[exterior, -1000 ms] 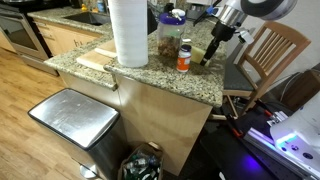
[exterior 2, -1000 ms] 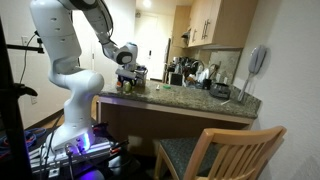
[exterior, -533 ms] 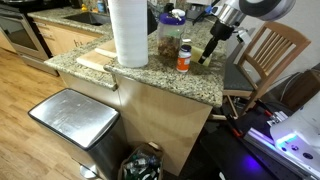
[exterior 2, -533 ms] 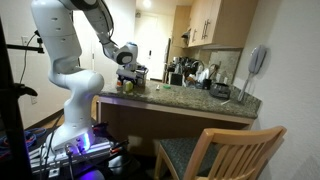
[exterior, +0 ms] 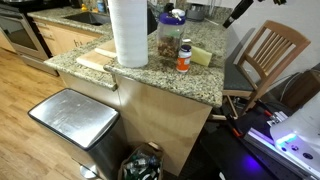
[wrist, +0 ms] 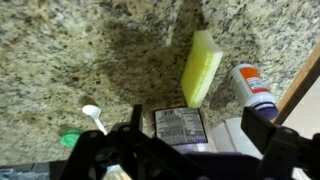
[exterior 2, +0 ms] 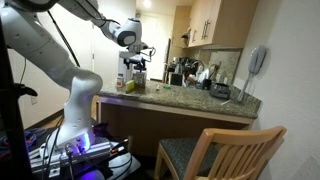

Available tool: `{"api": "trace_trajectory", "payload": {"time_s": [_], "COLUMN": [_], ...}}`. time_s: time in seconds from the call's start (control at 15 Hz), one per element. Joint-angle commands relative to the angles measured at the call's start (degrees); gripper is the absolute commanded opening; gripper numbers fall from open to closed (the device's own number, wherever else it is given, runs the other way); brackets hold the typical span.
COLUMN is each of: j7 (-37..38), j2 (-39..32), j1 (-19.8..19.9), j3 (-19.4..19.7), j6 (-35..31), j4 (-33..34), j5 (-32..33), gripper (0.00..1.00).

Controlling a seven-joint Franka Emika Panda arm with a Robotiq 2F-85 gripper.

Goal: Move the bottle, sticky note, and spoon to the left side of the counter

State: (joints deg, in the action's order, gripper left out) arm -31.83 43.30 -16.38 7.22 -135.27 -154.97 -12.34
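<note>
The bottle (exterior: 184, 55), orange with a dark cap, stands upright right of centre in an exterior view, on the near corner of the tabletop (exterior: 150, 75). The sticky note (exterior: 203, 55), a pale yellow-green pad, stands on its edge just to its right, close to the bottle, with nothing holding it. In the wrist view the pad sits at upper centre with the bottle at its right, and a small white spoon (wrist: 91, 112) lies well apart at lower left.

Half a second ago the pincer (exterior: 240, 10) was down at the pad. Now it has lifted clear to the upper right corner of that frame. In the wrist view its fingers (wrist: 135, 120) are spread wide with nothing between them.

Left of the bottle stand a clear jar (exterior: 171, 35) with a blue lid and a tall paper towel roll (exterior: 128, 30). The tabletop is speckled beige-grey stone on a light wooden base. A steel bin (exterior: 75, 118) stands on the wood floor at lower left, and a wooden chair (exterior: 268, 50) at the right edge. Kitchen cabinets (exterior 2: 205, 22) show at upper right in an exterior view.
</note>
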Motion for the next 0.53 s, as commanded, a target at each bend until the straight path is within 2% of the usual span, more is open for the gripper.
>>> {"api": "trace_trajectory", "payload": {"time_s": [0.0,0.07,0.27,0.4,0.47], "j7": [3.90,2.60,4.09,5.32,4.98], "j2": [3.14,3.45,4.33,-1.42,-4.95], "j1": [4.87,1.67,3.08,5.88,6.04], "j3": [-1.10,0.74,0.53,-1.23,-0.63], "j6": [-5.28,-1.63,-3.60,-8.30,-11.27], "j4": [0.03,0.33,0.30,0.81,1.60], "j5": [4.63,3.36,4.73,8.53,10.14], "gripper": [1.00,1.00,1.00,1.00,1.00]}}
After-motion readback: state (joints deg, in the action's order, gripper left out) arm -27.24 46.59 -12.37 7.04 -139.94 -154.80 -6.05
